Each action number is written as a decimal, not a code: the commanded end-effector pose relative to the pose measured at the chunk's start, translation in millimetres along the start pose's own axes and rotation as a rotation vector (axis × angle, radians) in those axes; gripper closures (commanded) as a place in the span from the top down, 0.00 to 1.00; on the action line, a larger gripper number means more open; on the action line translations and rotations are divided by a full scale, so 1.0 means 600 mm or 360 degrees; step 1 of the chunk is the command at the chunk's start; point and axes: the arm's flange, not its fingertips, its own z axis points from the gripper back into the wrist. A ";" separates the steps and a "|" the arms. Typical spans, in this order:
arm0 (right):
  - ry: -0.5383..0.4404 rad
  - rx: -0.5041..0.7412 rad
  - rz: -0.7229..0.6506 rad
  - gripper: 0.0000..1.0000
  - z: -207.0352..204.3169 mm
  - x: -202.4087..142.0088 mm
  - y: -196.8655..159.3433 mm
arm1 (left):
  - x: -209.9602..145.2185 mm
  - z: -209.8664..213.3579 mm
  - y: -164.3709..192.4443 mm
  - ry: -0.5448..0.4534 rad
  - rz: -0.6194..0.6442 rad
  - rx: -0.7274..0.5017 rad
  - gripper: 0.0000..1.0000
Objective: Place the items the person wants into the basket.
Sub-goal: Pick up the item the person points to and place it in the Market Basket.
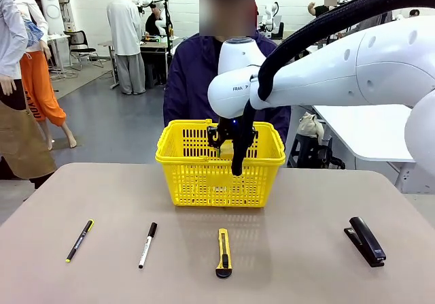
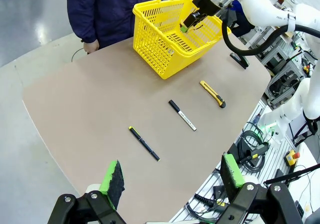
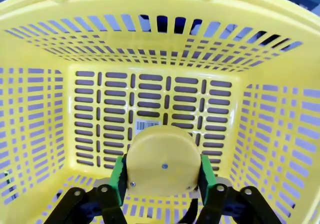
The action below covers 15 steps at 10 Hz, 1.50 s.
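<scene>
Inside the yellow slotted basket [image 3: 45,108], the right gripper [image 3: 161,178] apparently clamps a round, plain-yellow-faced tape measure [image 3: 162,156] by its edges.

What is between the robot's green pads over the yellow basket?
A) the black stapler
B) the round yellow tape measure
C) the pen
B: the tape measure sits between the right gripper's green pads, above the floor of the basket.

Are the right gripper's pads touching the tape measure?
Touching. Right wrist view: green pads of the right gripper sit flush against both sides of the tape measure, no gap.
</scene>
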 end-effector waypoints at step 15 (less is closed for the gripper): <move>-0.0225 -0.0112 -0.0047 1.00 0.301 -0.357 -0.240 | -0.001 0.002 0.001 -0.0024 -0.0030 -0.0018 1.00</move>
